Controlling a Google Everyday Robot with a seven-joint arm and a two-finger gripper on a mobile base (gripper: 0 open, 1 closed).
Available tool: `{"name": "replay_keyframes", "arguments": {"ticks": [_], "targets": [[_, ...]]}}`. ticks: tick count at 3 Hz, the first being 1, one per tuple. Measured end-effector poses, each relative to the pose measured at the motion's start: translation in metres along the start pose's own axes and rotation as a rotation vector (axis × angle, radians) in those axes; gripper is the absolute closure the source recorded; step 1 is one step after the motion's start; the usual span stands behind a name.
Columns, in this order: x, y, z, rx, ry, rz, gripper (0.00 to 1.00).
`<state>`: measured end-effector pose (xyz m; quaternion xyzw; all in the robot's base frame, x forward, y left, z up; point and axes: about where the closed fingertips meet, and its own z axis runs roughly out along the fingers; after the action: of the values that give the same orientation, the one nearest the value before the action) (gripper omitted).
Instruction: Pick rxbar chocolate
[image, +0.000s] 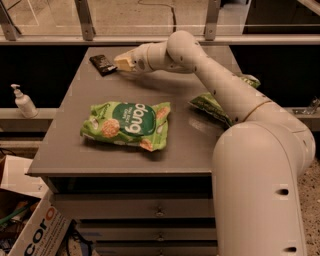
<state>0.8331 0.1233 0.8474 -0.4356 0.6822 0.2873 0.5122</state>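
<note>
On table (70, 155): hand (121, 62) at one rxbar chocolate (102, 64), maybe touching; two green bags (127, 125) (212, 106).

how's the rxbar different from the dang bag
The rxbar is small, slim and black; the dang bag is much larger, puffy and bright green. The rxbar lies near the far left corner of the table, with the gripper right beside it; the dang bag lies mid-table, away from the gripper. Both lie flat on the table.
</note>
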Motion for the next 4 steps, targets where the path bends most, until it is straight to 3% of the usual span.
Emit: {"name": "replay_keyframes", "arguments": {"ticks": [2,3,4], "targets": [[0.000,-0.006,0.013,0.001,0.025,-0.008,0.12],[0.006,-0.006,0.035,-0.006,0.044,0.003,0.00],[0.004,-0.002,0.046,-0.018,0.048,0.001,0.00]]}}
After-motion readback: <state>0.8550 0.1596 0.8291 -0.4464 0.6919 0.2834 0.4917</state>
